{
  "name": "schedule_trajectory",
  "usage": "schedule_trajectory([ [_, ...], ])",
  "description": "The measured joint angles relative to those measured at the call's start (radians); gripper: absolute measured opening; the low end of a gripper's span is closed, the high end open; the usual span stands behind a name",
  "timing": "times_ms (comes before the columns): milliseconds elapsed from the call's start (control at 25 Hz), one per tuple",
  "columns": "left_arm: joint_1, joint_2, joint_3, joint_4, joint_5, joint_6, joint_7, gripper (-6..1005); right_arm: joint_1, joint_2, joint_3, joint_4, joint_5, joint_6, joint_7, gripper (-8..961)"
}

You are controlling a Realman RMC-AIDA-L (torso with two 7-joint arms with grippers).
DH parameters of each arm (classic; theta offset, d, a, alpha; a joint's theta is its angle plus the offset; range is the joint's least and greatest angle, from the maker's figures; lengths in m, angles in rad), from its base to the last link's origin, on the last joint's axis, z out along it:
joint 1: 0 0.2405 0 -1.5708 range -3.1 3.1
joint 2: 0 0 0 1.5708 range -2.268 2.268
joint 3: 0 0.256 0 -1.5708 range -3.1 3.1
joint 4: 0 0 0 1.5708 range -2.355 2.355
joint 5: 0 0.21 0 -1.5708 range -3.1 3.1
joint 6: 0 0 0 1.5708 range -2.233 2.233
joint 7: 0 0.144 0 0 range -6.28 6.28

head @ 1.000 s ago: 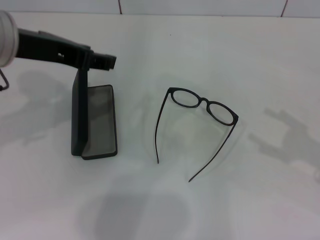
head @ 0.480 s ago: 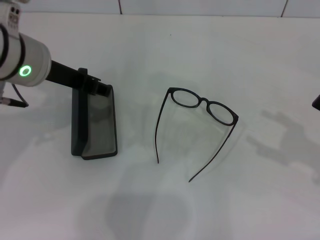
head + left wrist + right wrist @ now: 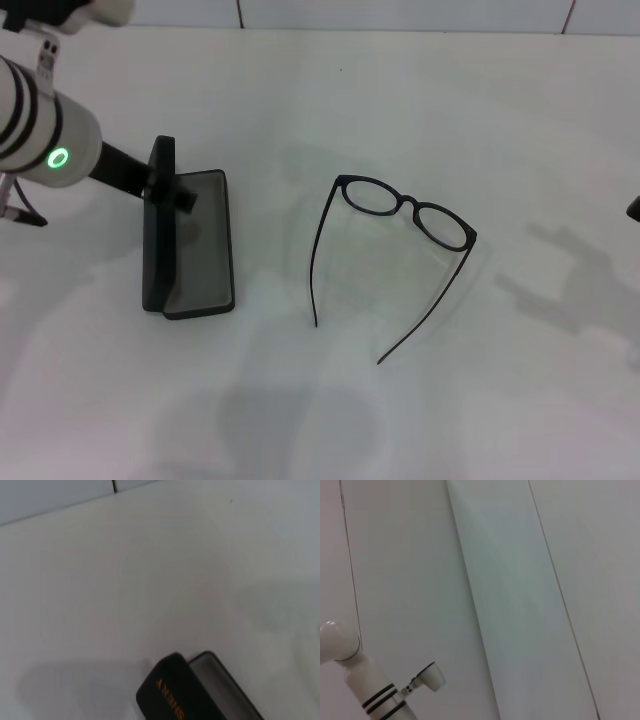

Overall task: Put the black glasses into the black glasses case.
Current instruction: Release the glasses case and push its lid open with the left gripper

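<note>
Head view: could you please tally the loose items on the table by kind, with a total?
Black glasses: 1, lying unfolded on the table
Black glasses case: 1, open, lid upright
Total: 2

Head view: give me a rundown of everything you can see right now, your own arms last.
glasses case: one, black with grey lining, open with the lid upright, on the table's left part.
glasses: one pair, black frame, unfolded on the table, right of the case and apart from it.
table: one, white, under everything.
left gripper: one, black on a white arm, at the case's upright lid.
right gripper: one, black, only a sliver at the right edge.
</note>
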Motion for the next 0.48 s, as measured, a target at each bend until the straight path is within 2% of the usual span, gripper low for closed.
schedule_trajectory([
  [480,-0.02,0.004,0.074,-0.071,0.034,-0.023,-0.035,479,0.005,0.003,-0.001,-0.001,-0.001,0.004,0.0,856],
])
